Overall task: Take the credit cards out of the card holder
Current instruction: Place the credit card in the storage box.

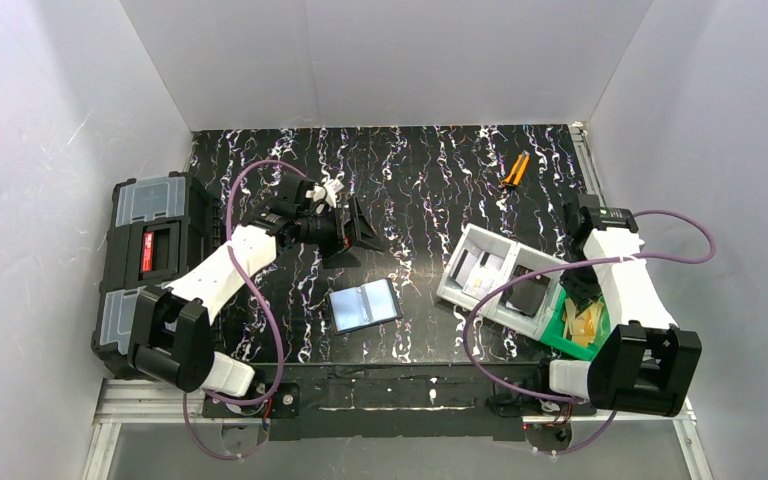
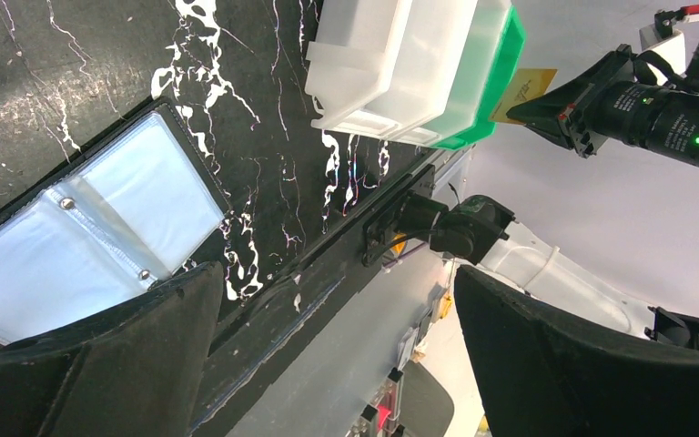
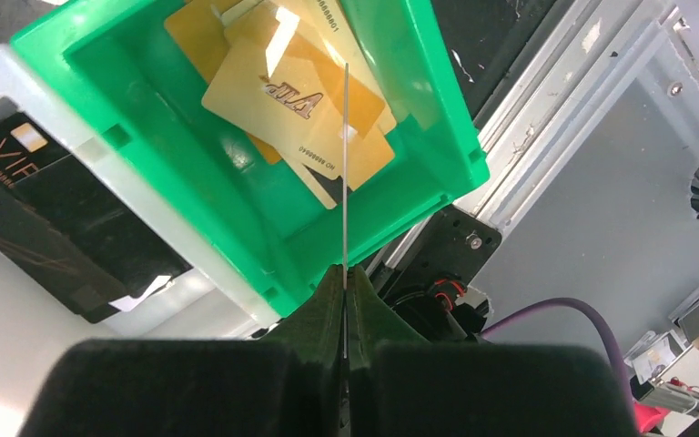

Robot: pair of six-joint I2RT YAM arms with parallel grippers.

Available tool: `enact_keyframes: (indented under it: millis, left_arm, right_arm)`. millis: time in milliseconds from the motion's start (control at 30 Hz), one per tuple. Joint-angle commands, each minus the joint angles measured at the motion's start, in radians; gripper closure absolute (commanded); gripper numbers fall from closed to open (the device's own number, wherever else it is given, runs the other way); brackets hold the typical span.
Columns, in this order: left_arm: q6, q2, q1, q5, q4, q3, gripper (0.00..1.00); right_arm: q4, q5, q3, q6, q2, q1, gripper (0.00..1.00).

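The card holder [image 1: 364,305] lies open on the black marbled table, its glossy blue-grey pockets facing up; it also shows in the left wrist view [image 2: 91,218]. My left gripper [image 1: 358,243] hovers behind it, open and empty [image 2: 337,282]. My right gripper [image 3: 346,273] is shut on an orange-tan credit card [image 2: 521,91], seen edge-on as a thin line [image 3: 346,164], and holds it above the green bin [image 3: 419,109]. Several gold credit cards [image 3: 300,109] lie in that bin.
A grey bin [image 1: 485,275] with black cards [image 3: 36,209] stands beside the green bin [image 1: 560,325] at the front right. A big black toolbox [image 1: 150,250] sits at the left edge. A small orange-handled tool [image 1: 513,170] lies at the back right.
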Motion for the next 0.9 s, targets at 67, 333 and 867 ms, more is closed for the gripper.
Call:
enact_keyframes:
  millis: [67,333,867]
  left_arm:
    - [0.017,-0.011,-0.004,0.017,-0.037,0.035,0.02]
    - [0.023,-0.02,-0.005,0.014,-0.046,0.027,0.02]
    - [0.051,-0.051,-0.008,-0.054,-0.105,0.01,0.02]
  right_arm:
    - [-0.002,-0.003,0.003,-0.032,0.033,-0.06,0.99]
    - [-0.004,-0.04,0.028,-0.051,0.057,-0.064,0.7]
    - [0.104,-0.33,0.224,-0.171,-0.116,0.073,0.02]
